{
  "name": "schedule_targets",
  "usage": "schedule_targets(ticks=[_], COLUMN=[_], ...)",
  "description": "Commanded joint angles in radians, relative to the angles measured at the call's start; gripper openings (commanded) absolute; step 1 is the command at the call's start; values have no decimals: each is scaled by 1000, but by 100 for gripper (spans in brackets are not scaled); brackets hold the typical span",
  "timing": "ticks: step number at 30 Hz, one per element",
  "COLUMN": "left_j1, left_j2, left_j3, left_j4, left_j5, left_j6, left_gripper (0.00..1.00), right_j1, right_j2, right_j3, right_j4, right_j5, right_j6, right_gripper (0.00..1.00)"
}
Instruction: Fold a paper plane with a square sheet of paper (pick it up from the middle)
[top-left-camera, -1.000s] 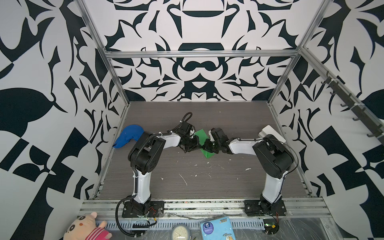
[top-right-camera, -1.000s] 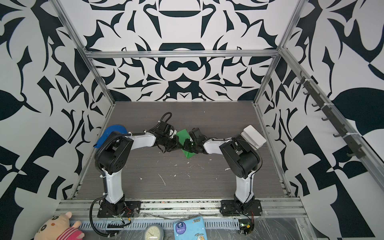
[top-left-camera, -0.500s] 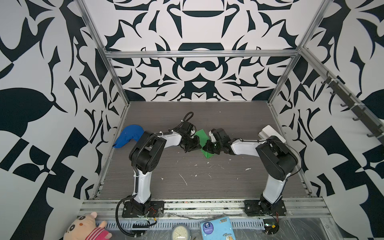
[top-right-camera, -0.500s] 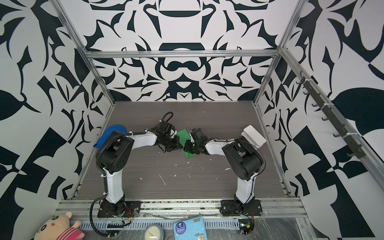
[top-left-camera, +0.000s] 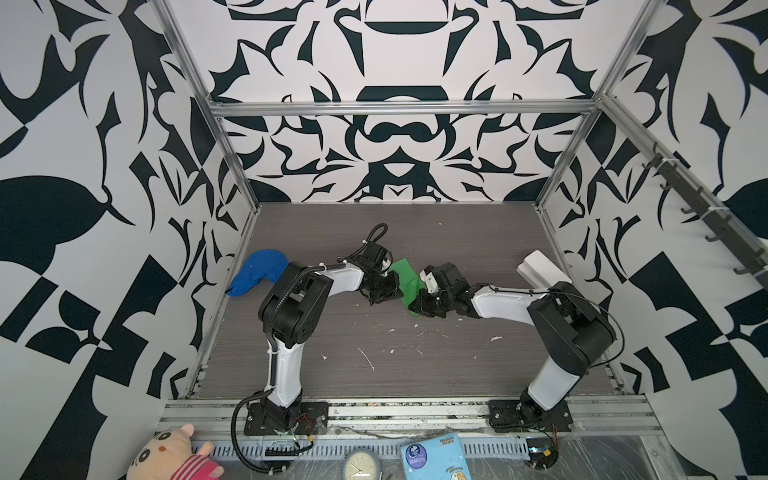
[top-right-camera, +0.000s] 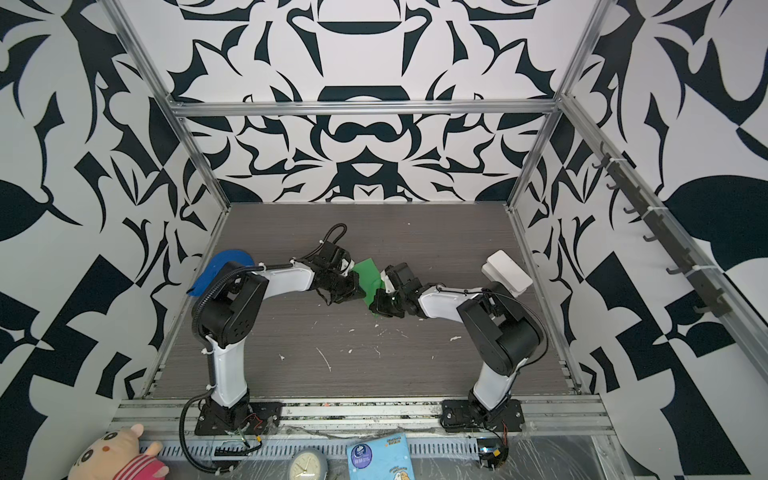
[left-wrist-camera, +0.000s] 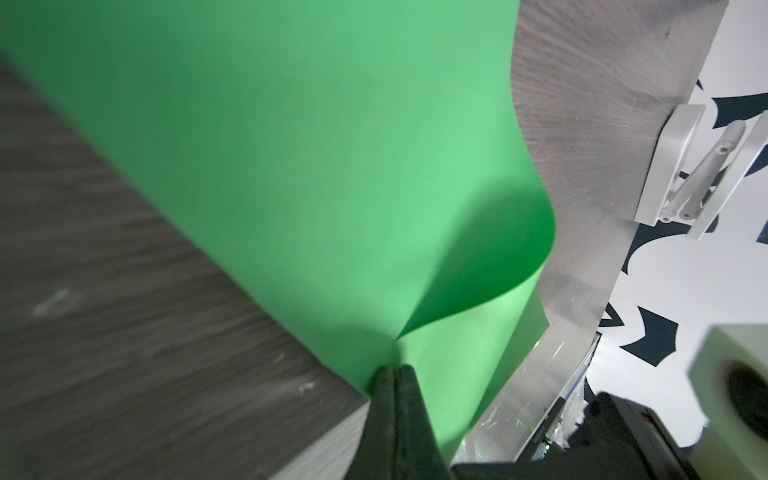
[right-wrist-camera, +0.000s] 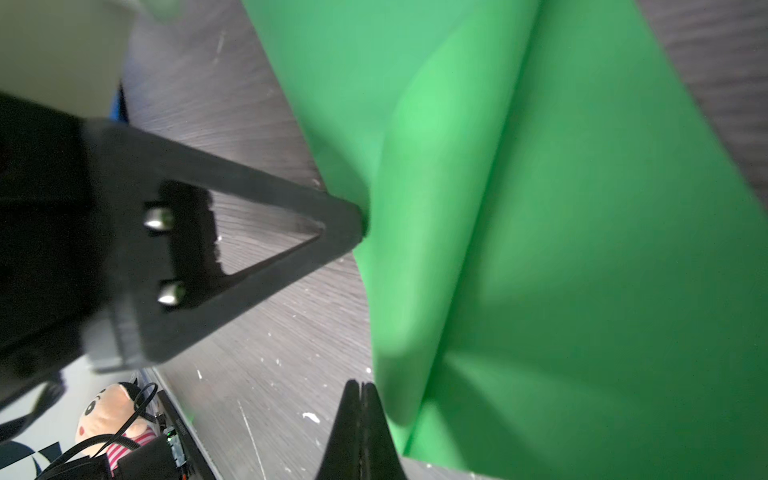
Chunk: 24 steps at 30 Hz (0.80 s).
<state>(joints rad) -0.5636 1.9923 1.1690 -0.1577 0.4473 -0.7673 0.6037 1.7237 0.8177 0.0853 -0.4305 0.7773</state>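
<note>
1. Two things sit off to the left: a blue cloth cap (top-left-camera: 257, 276) on the wood-grain tabletop (top-left-camera: 374, 374) by the left wall, and a plush toy (top-left-camera: 174, 455) past the front rail.
2. Next comes the left gripper (top-left-camera: 395, 291), stretched low toward the middle of the table. Its wrist view shows the fingers (left-wrist-camera: 409, 399) pressed together and pinching the edge of the green paper sheet (left-wrist-camera: 311, 166).
3. Between the two grippers, mid-table, the green paper sheet (top-left-camera: 406, 278) is not flat. It curls over on itself in a soft, uncreased roll. In both top views its long axis runs from the far side toward the near side, with the near end leaning slightly right. The far end is broader, and the near end narrows to a corner.
4. At that near corner sits the right gripper (top-left-camera: 415, 307). From its wrist camera its fingers (right-wrist-camera: 374, 415) are closed tight together, right at the paper's edge. I cannot tell whether any paper is caught between them.
5. Farthest right, a white hinged block (top-left-camera: 540, 270) rests near the right wall, well apart from the paper.
</note>
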Motion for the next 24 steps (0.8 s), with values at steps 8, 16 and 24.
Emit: schedule_targets(ticks=[8, 16, 24], left_j1=[-4, -4, -4], left_j2=[58, 60, 64], left_j3=[-15, -8, 0], left_j4=[-94, -98, -102], left_j5=[-94, -99, -97], left_j6=[17, 20, 22], left_gripper=[0, 0, 0], right_j1=[-2, -10, -16], right_j2=[8, 4, -56], right_j3=[-20, -28, -49], right_j4=[1, -7, 5], right_j5=[5, 18, 16], right_j6=[-15, -15, -16], right_gripper=[0, 0, 0])
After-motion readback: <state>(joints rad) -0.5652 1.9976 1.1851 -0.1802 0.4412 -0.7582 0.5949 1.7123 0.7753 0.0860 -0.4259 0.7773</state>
